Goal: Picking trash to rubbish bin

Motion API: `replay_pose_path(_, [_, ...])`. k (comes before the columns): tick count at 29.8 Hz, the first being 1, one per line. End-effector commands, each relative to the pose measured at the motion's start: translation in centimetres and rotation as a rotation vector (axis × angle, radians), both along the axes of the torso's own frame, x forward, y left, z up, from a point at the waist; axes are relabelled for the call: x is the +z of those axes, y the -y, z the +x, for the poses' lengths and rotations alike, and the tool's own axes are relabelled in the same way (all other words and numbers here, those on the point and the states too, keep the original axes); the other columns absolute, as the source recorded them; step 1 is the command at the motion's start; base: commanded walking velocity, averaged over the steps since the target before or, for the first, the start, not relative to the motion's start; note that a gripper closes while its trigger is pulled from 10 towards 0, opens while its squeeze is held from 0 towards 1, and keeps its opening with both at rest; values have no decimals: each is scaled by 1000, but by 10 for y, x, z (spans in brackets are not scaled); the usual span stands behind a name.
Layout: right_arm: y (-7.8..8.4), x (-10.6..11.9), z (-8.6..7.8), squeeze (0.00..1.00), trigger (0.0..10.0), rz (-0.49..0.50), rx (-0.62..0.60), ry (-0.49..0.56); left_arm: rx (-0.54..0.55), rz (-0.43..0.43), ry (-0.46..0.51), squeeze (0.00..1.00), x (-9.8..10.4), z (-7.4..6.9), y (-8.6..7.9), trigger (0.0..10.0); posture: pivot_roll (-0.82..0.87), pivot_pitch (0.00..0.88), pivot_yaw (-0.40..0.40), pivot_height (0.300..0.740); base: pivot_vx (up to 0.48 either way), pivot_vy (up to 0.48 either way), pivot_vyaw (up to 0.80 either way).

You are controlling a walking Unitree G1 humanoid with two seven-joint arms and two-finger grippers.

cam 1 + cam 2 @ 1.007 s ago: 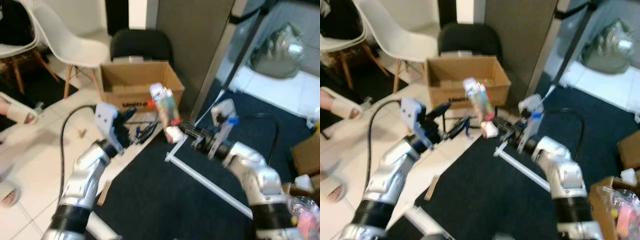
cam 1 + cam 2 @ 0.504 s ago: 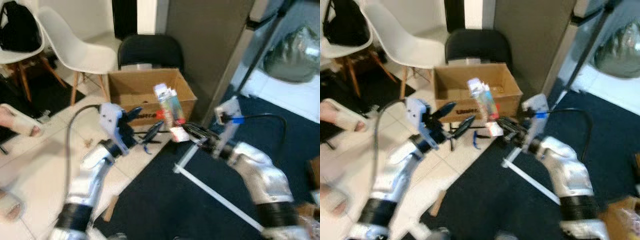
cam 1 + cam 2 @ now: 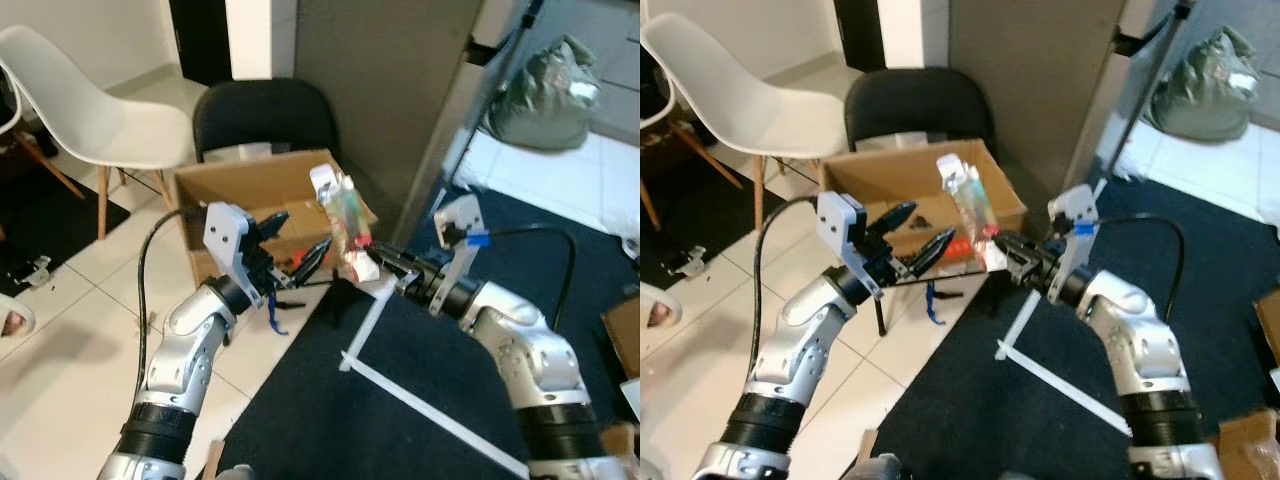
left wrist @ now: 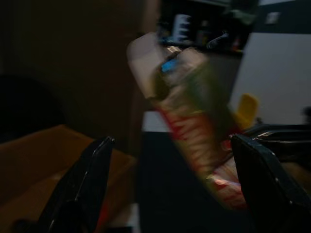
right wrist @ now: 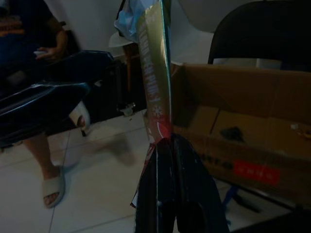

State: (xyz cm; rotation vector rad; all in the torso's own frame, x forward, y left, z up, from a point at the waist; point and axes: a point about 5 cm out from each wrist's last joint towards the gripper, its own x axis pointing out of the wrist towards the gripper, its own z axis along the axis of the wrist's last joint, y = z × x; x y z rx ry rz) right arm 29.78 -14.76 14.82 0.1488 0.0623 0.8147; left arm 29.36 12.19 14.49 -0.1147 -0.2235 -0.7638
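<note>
A crumpled snack wrapper (image 3: 343,214), green and red with a white top, stands upright in the air, pinched at its lower end by my right gripper (image 3: 378,265), which is shut on it. It hangs just over the near right corner of the open cardboard box (image 3: 248,195) raised off the floor. My left gripper (image 3: 296,243) is open right beside the wrapper, its two black fingers (image 4: 82,184) spread to the left of it. In the right wrist view the wrapper (image 5: 154,92) rises from the shut fingers with the box (image 5: 233,116) behind.
A black chair (image 3: 262,115) stands behind the box and a white chair (image 3: 90,110) to its left. A grey wall panel (image 3: 400,90) rises on the right, a white bar (image 3: 420,405) lies on dark carpet, and a person's sandalled foot (image 5: 53,187) rests on the tiles.
The camera has shifted, so the box now sits nearer the grippers. The wrapper is still held by the box's near corner. My left gripper stays open beside it.
</note>
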Motion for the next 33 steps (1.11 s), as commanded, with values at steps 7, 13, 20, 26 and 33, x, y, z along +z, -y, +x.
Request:
replay_pose_path(7, [6, 0, -1, 0, 10000, -22, -12, 10, -6, 5, 6, 0, 1, 0, 2, 10000, -37, 0, -52, 740, 480, 0, 0])
replay_pose_path(13, [6, 1, -1, 0, 10000, -44, 2, 22, -5, 6, 2, 0, 1, 0, 2, 10000, -37, 0, -49, 740, 480, 0, 0])
replay_pose_path(20, [7, 3, -2, 0, 10000, -87, 13, 46, 11, 30, -23, 0, -3, -2, -6, 10000, -35, 0, -48, 740, 480, 0, 0])
replay_pose_path(26, [6, 9, -2, 0, 10000, -142, 26, 93, 39, 149, -151, 0, -18, -5, -32, 10000, -30, 0, -47, 740, 266, 0, 0])
replay_pose_path(33, [1, 21, -1, 0, 10000, -208, 53, 171, 57, 347, -291, 0, -36, -10, -56, 10000, -23, 0, -43, 740, 0, 0, 0])
